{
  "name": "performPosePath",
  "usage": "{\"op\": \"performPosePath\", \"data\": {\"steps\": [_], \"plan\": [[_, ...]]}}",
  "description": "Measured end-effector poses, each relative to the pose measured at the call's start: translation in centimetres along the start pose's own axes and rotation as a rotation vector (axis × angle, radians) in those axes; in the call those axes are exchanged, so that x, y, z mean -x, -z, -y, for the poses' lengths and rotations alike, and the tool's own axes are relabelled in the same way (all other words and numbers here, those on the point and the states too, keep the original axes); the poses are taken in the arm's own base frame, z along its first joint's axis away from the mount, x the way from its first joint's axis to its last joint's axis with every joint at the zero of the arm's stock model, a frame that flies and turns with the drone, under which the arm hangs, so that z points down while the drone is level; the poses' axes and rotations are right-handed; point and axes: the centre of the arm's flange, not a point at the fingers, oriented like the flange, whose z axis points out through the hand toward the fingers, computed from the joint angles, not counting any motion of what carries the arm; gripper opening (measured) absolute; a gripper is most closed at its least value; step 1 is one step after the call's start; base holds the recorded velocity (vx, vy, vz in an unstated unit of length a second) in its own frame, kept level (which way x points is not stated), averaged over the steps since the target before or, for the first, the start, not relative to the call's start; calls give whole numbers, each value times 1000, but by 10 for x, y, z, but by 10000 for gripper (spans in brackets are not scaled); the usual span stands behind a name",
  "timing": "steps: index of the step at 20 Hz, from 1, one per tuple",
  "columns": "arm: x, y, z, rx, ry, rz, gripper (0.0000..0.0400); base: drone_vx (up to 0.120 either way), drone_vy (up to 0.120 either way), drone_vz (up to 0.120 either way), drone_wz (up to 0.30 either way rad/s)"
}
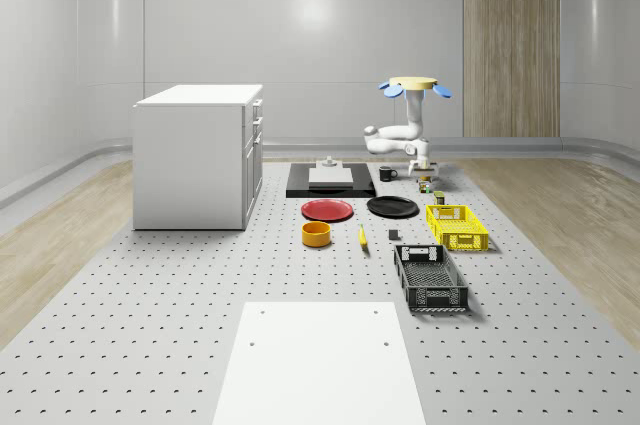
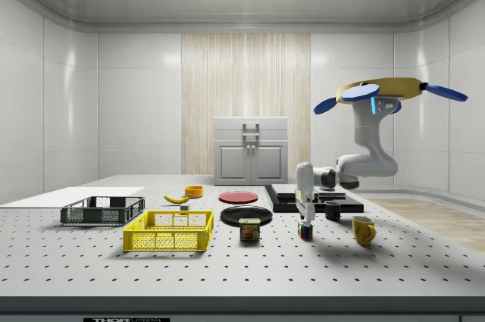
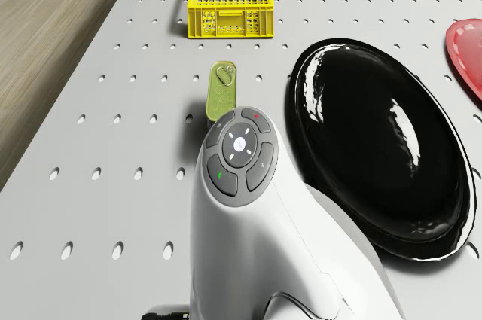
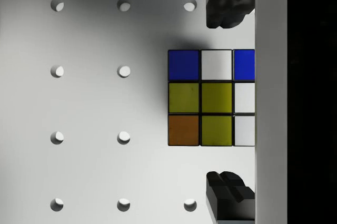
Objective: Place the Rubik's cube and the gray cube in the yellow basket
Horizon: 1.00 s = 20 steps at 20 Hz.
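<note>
Wrist view shows the two-finger gripper [image 4: 227, 100] spread wide, one black fingertip [image 4: 226, 7] on either side of the multicoloured Rubik's cube [image 4: 210, 97] and both clear of it; the cube sits on the perforated grey tabletop [image 4: 89, 103] directly beneath the hand. In my judgement the step in hand is the grasp. To do it well, the hand should come straight down until the pads flank the cube's side faces, staying square to its edges, then close evenly so the cube does not twist or skid.

From the side view, the gripper [image 2: 305, 220] hangs just over the cube [image 2: 305, 231], and the drone [image 2: 386, 95] hovers above the table near a yellow mug [image 2: 363, 229]. A small tin with a dark label [image 2: 249, 229] stands between the cube and the yellow slatted plastic basket [image 2: 170, 230]; its lettering cannot be read.

Farther off, the small gray cube [image 1: 394, 236] rests on the table just beside the basket [image 1: 456, 226], outside it. Neither cube is in the basket yet.
</note>
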Motion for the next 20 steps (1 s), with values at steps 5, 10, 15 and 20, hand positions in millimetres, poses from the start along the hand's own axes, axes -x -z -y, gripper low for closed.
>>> {"op": "performPosePath", "data": {"steps": [5,10,15,20], "plan": [[0,-13,0,0,0,0,400,0,0,0,0],[0,-23,0,0,0,0,400,0,0,0,0],[0,-29,0,0,0,0,400,0,0,0,0],[0,-31,0,0,0,0,400,0,0,0,0]]}}
